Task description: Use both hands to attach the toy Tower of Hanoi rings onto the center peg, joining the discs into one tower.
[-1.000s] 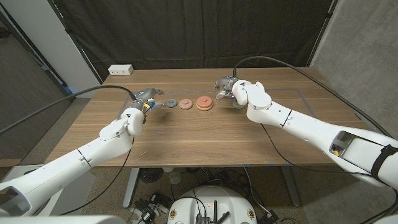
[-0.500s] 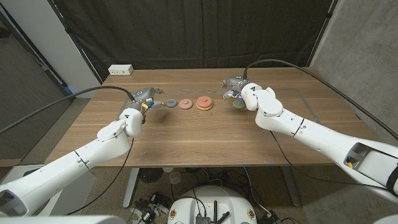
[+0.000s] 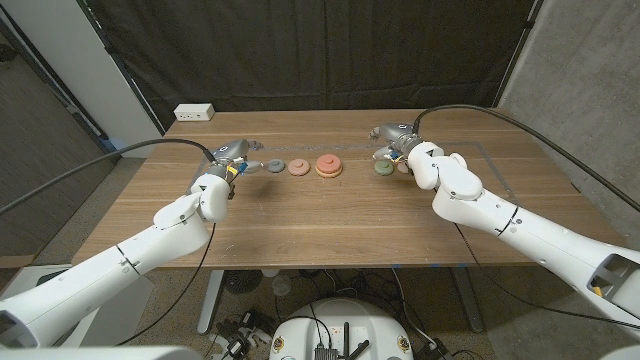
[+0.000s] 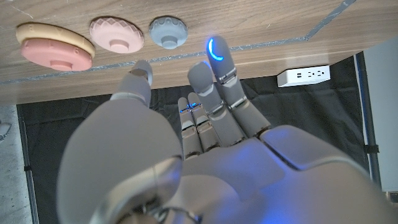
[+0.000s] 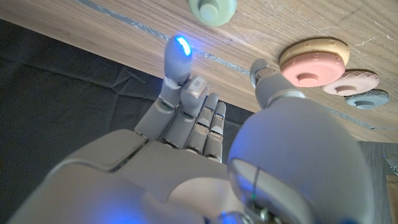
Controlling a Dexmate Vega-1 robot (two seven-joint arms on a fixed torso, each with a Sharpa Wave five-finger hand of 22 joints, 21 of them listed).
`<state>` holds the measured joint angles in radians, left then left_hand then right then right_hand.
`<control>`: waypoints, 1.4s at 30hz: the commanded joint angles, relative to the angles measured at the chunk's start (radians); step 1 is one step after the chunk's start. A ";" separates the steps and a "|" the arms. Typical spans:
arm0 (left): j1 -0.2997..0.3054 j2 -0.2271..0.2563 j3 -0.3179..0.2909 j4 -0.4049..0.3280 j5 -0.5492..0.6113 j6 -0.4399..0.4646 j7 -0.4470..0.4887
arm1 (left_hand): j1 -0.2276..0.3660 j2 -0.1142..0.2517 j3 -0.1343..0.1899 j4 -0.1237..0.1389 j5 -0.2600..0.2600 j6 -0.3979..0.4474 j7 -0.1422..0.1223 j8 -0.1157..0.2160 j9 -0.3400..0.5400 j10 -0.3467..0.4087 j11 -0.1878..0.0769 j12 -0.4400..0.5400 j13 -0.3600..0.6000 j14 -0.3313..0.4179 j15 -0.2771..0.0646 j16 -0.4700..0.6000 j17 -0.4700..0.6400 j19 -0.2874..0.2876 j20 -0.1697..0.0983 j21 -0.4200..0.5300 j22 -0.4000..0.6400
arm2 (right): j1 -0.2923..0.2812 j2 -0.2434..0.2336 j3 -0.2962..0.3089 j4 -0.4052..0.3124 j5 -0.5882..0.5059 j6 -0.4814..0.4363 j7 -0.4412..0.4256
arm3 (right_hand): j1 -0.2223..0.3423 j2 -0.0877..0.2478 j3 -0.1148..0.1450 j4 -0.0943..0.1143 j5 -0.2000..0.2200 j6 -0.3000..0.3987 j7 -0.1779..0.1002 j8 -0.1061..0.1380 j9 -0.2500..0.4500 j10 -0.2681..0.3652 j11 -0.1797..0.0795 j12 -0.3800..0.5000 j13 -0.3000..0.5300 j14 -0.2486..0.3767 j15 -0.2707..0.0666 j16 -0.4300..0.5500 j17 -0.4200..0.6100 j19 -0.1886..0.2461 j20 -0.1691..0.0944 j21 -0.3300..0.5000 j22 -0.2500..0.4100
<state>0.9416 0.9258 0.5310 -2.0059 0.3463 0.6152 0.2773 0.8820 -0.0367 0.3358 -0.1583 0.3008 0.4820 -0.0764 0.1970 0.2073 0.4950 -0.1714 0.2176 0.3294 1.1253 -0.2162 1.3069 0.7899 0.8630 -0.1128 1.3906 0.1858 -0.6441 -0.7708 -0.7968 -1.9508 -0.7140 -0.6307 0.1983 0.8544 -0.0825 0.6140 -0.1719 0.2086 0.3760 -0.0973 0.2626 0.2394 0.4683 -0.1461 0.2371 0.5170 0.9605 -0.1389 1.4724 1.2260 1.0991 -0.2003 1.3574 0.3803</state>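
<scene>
Three toy pieces lie in a row at mid-table: a blue-grey disc [image 3: 272, 165], a pink disc [image 3: 298, 167], and a red-pink disc stacked on a wider tan disc [image 3: 327, 166]. A green disc [image 3: 383, 168] lies apart, to the right of the stack. My left hand [image 3: 237, 155] hovers just left of the blue-grey disc [image 4: 168, 31], fingers spread and holding nothing. My right hand [image 3: 393, 138] is behind the green disc [image 5: 212, 9], also with spread fingers and holding nothing. The stack [image 5: 314, 59] shows beside its thumb.
A white power strip [image 3: 194, 112] sits at the table's far left corner. Thin tape lines [image 5: 137, 28] mark the wooden tabletop. A black curtain hangs behind the table. Cables trail from both arms.
My right arm has swung to the right, away from the stack, so the green disc now shows clearly in front of the hand. The left hand and the discs have stayed put.
</scene>
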 commanded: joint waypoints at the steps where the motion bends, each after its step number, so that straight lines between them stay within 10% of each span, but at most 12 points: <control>1: 0.000 -0.005 -0.005 -0.011 -0.002 0.007 0.006 | -0.005 0.000 0.006 -0.001 0.002 0.003 -0.001 0.005 0.002 0.004 -0.002 -0.002 0.002 0.006 -0.002 0.011 0.004 -0.004 -0.097 0.007 0.004 | -0.115 -0.064 0.112 -0.020 0.098 0.057 -0.154 | 0.015 -0.002 0.009 0.002 0.004 0.019 -0.003 0.010 0.003 0.014 -0.001 0.005 0.006 0.017 -0.078 0.013 0.004 0.013 -0.020 0.009 0.002; 42: -0.055 -0.025 0.037 -0.016 0.006 0.047 -0.035 | -0.009 -0.004 0.008 0.000 0.002 -0.008 0.003 0.003 0.002 -0.012 0.004 -0.006 0.000 -0.001 -0.002 0.008 -0.004 -0.009 -0.097 0.006 0.003 | -0.203 -0.123 0.179 0.026 0.176 0.094 -0.304 | 0.019 -0.015 0.017 0.006 -0.002 0.019 0.007 0.008 0.005 -0.013 0.018 -0.024 0.005 0.023 -0.076 0.028 0.003 0.008 -0.019 0.018 -0.019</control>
<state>0.8938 0.8945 0.5543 -2.0035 0.3511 0.6550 0.2465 0.8766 -0.0421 0.3367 -0.1573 0.3008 0.4752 -0.0772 0.1970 0.2070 0.4803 -0.1678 0.2118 0.3296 1.1252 -0.2161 1.3147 0.7825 0.8575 -0.1073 1.3943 0.1859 -0.8253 -0.8812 -0.6323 -1.9322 -0.5728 -0.5548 -0.0618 0.8713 -0.0893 0.6223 -0.1636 0.2086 0.3924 -0.0924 0.2700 0.2393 0.4549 -0.1268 0.2137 0.5217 0.9871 -0.1489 1.4986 1.2266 1.1094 -0.2070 1.3689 0.3617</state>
